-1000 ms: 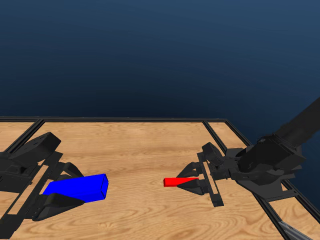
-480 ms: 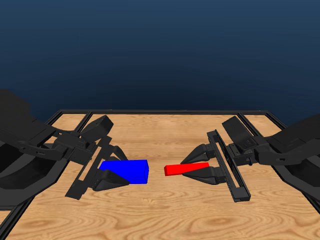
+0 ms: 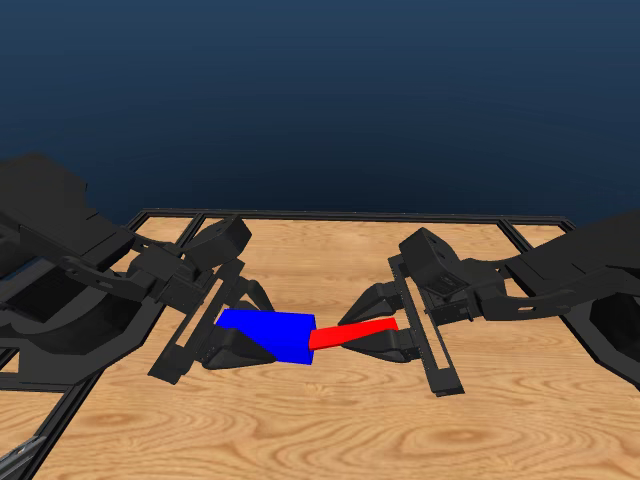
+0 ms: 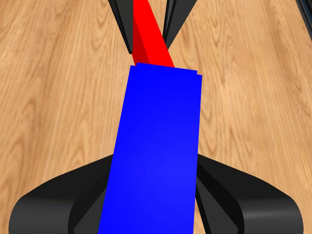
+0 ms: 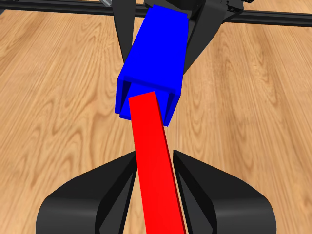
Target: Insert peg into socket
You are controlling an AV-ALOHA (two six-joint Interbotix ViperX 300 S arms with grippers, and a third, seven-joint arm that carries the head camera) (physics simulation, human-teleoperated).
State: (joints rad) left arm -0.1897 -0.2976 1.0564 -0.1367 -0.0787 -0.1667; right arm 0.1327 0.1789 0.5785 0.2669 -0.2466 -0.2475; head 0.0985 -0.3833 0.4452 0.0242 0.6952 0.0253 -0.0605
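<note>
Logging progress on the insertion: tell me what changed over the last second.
The left end effector brought the socket and the right end effector brought the peg toward each other; the gap between them closed and the peg's tip now sits at the socket's mouth. Both grasps stayed shut. The head camera shifted as well.

Bare table [image 3: 330,430] around joined grippers

Surface: wooden table [image 3: 330,420], light grain, bare boards showing in all views.
Edges: black frame rail [image 3: 350,215] along the far edge.
Lying on it: apparently nothing rests directly.
</note>
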